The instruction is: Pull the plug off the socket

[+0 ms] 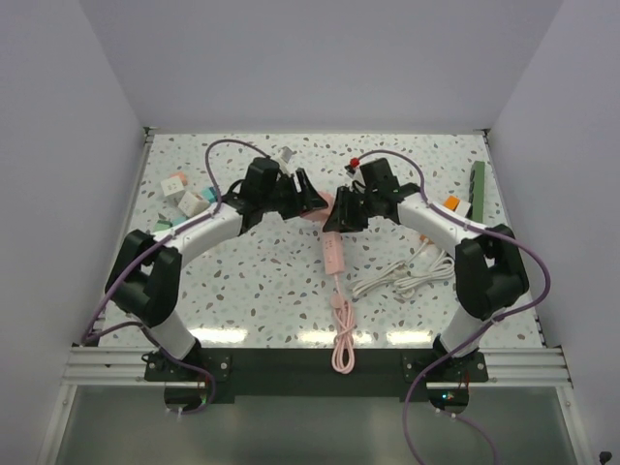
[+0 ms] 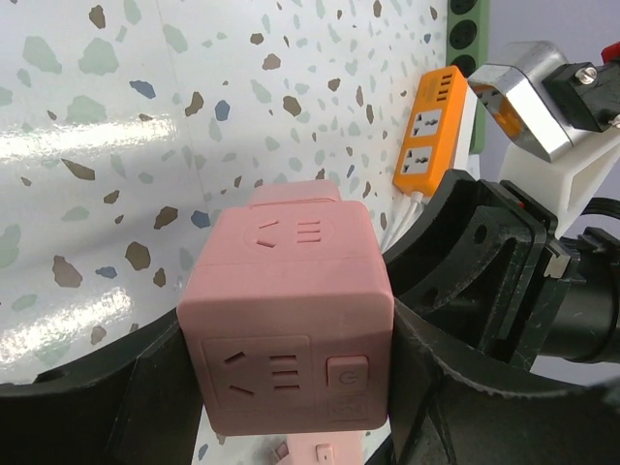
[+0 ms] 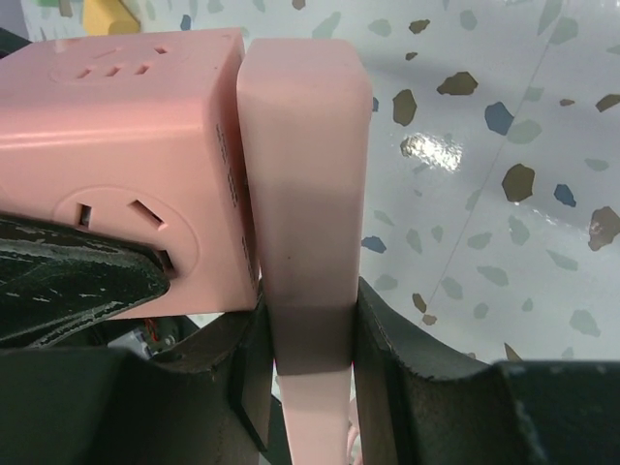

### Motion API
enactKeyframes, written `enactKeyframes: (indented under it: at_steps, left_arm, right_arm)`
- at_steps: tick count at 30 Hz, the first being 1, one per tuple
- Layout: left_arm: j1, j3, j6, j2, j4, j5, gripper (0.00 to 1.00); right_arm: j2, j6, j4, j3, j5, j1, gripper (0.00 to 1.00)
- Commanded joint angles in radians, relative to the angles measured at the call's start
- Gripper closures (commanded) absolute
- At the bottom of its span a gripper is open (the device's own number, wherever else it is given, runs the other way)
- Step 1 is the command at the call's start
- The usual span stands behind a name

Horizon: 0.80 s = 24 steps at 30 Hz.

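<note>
- Top view: the left gripper [image 1: 312, 199] and right gripper [image 1: 351, 207] meet centrally at the pink cube socket [image 1: 329, 203], probably so one braces while the other pulls.
- Left wrist: its jaws clamp the socket's sides, anchoring it. The button [image 2: 349, 373] carries a power symbol, and no brand shows.
- Right wrist: its jaws pinch the long pink power strip, seated flush against the socket. Small print is visible on the socket's side.

walls [image 1: 320, 58]: plain white | table [image 1: 252, 281]: speckled terrazzo top | glare [image 1: 407, 336]: near front edge
</note>
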Motion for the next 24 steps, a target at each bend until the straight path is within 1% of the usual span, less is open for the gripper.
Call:
enactKeyframes:
  at_steps: [1,2,4,5,6,8,10,11,12,13,16,17,18,20,22,24]
  left_arm:
    - [0.04,0.094,0.156,-0.02,-0.054,0.174,1.0]
    - [0.104,0.113,0.166,-0.004,-0.059,0.215,1.0]
    - [0.154,0.198,0.213,0.069,-0.09,0.339,1.0]
    - [0.174,0.24,0.238,0.095,-0.164,0.358,1.0]
    - [0.175,0.299,0.282,0.129,-0.193,0.37,1.0]
    - [0.169,0.318,0.284,0.139,-0.221,0.373,1.0]
    - [0.154,0.274,0.252,0.103,-0.194,0.347,1.0]
    - [0.127,0.251,0.244,0.084,-0.187,0.327,1.0]
    - [0.108,0.198,0.223,0.061,-0.169,0.303,1.0]
    - [0.087,0.168,0.21,0.009,-0.161,0.249,1.0]
    - [0.007,0.061,0.154,-0.096,-0.14,0.166,1.0]
    - [0.002,0.01,0.135,-0.125,-0.114,0.152,1.0]
    - [-0.001,-0.011,0.099,-0.177,-0.105,0.138,1.0]
    - [-0.003,-0.042,0.087,-0.219,-0.098,0.1,1.0]
    - [0.016,-0.03,0.107,-0.242,-0.114,0.074,1.0]
    - [0.049,0.004,0.118,-0.213,-0.115,0.106,1.0]
  right_arm:
    - [-0.007,0.034,-0.024,0.006,0.109,-0.041,1.0]
    - [-0.011,0.032,-0.021,-0.003,0.104,-0.041,1.0]
    - [-0.025,0.028,-0.013,-0.024,0.096,-0.041,1.0]
    - [-0.028,0.025,-0.012,-0.03,0.096,-0.041,1.0]
    - [-0.031,0.025,-0.012,-0.037,0.096,-0.041,1.0]
    - [-0.033,0.023,-0.013,-0.038,0.101,-0.042,1.0]
    - [-0.03,0.031,-0.013,-0.034,0.11,-0.042,1.0]
    - [-0.027,0.035,-0.015,-0.032,0.127,-0.044,1.0]
    - [-0.022,0.041,-0.015,-0.026,0.129,-0.045,1.0]
    - [-0.009,0.043,-0.015,-0.021,0.13,-0.047,1.0]
    - [0.013,0.046,-0.017,-0.008,0.141,-0.059,1.0]
    - [0.018,0.051,-0.017,-0.006,0.139,-0.062,1.0]
    - [0.024,0.048,-0.015,-0.004,0.135,-0.067,1.0]
    - [0.033,0.048,-0.012,-0.006,0.126,-0.074,1.0]
    - [0.033,0.04,-0.001,-0.012,0.112,-0.076,1.0]
    - [0.033,0.037,0.0,-0.021,0.106,-0.076,1.0]
